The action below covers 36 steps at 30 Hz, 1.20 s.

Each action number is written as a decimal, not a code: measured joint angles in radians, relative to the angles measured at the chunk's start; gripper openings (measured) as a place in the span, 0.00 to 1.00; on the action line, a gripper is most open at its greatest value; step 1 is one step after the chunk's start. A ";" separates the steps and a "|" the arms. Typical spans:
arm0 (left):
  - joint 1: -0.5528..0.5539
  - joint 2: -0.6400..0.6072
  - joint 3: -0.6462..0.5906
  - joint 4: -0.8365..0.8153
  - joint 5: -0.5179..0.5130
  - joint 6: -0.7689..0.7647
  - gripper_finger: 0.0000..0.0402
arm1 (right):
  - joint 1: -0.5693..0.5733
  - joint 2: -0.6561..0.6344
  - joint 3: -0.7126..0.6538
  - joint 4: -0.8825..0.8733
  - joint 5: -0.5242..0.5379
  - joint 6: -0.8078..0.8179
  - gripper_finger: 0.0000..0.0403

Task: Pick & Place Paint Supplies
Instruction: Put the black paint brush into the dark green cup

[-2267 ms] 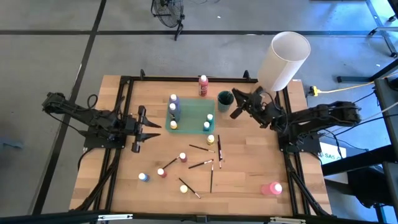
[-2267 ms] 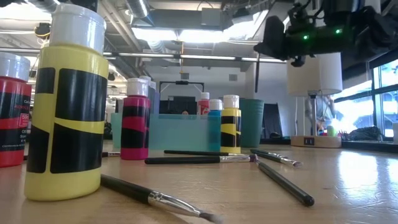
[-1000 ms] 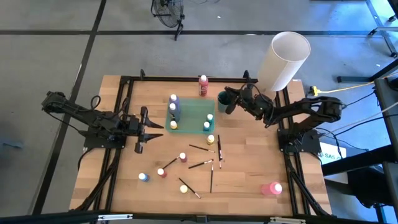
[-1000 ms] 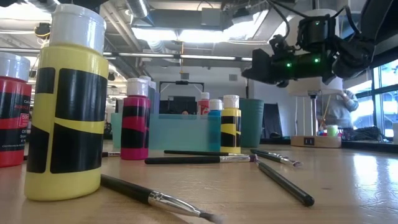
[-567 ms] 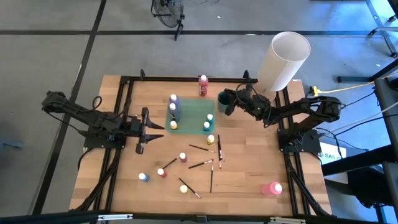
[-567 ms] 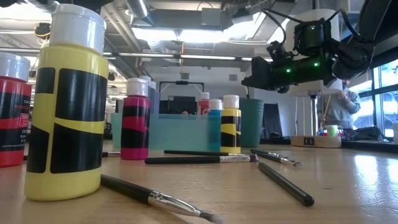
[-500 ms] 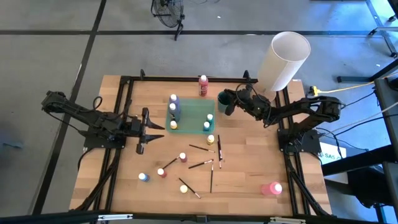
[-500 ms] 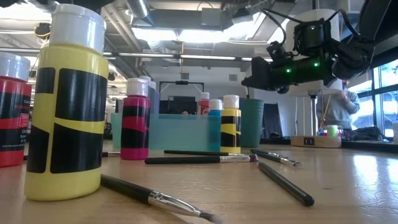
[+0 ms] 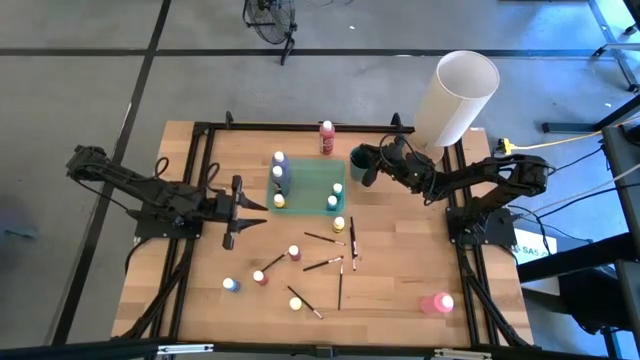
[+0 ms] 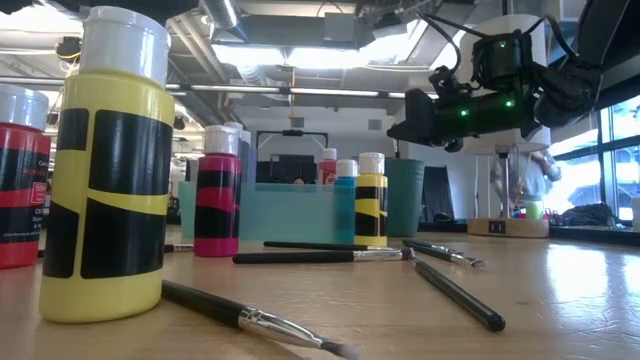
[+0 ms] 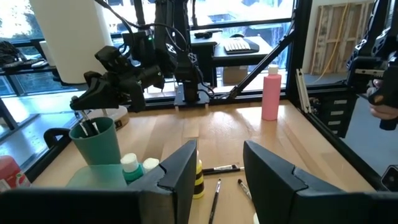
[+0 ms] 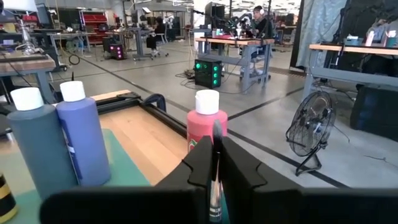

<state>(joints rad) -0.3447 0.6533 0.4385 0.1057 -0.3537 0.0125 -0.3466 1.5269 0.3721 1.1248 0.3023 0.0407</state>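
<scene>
Teal cup [image 11: 98,142] holding brushes [image 11: 87,127], right fingers [image 12: 236,168] pinching brush [image 12: 215,180], left fingers [image 11: 183,171] apart, empty.

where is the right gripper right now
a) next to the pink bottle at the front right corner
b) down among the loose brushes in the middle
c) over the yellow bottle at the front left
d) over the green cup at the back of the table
d: the high view shows the right gripper above the green cup beside the teal tray, with a thin brush pinched between its fingers.
</scene>
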 joint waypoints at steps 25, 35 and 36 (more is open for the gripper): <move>0.000 0.002 0.000 0.000 0.019 -0.001 0.32 | 0.026 -0.008 0.000 0.103 -0.035 -0.025 0.52; 0.000 0.002 0.000 0.000 0.022 0.000 0.32 | 0.084 -0.008 0.074 0.116 -0.200 -0.023 0.55; 0.000 0.002 0.000 0.000 0.032 0.000 0.32 | 0.093 -0.009 0.084 0.116 -0.230 -0.022 0.55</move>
<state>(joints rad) -0.3447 0.6548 0.4385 0.1055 -0.3220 0.0128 -0.2538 1.5181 0.4564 1.2407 0.0725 0.0185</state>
